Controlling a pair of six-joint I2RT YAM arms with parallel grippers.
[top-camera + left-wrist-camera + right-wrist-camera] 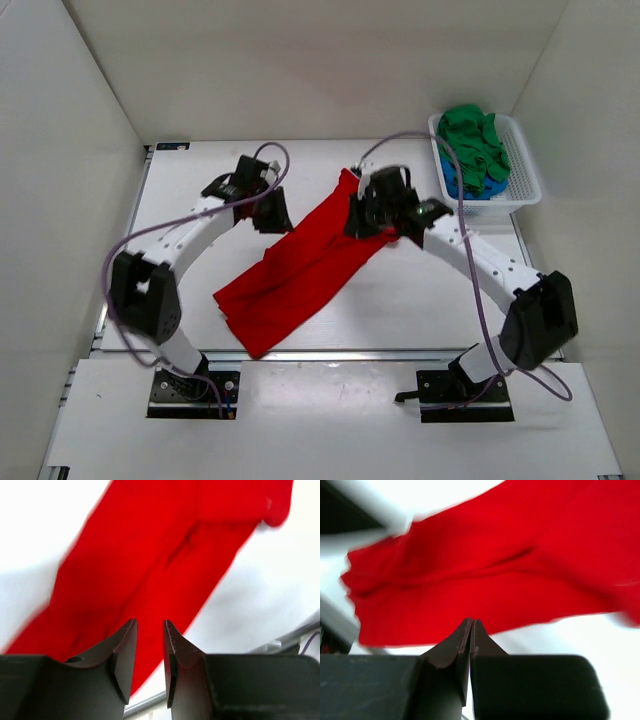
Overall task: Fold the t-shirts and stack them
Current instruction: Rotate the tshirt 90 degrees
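**Red shirt bunched on the table, neither claw seen holding it**

On the table [420, 300] we see the red t-shirt [300, 270] lying as a rumpled diagonal band from near left to far centre. The green t-shirt [475, 135] and blue t-shirt [470, 185] sit heaped in the white basket [525, 175] at far right. The left gripper [150, 622] hovers spread and empty over the band's left edge. The right gripper [471, 621], at its far end, is pressed together with no cloth visible between. We judge that folding now could trap wrinkles, or a pinch could catch only one layer.
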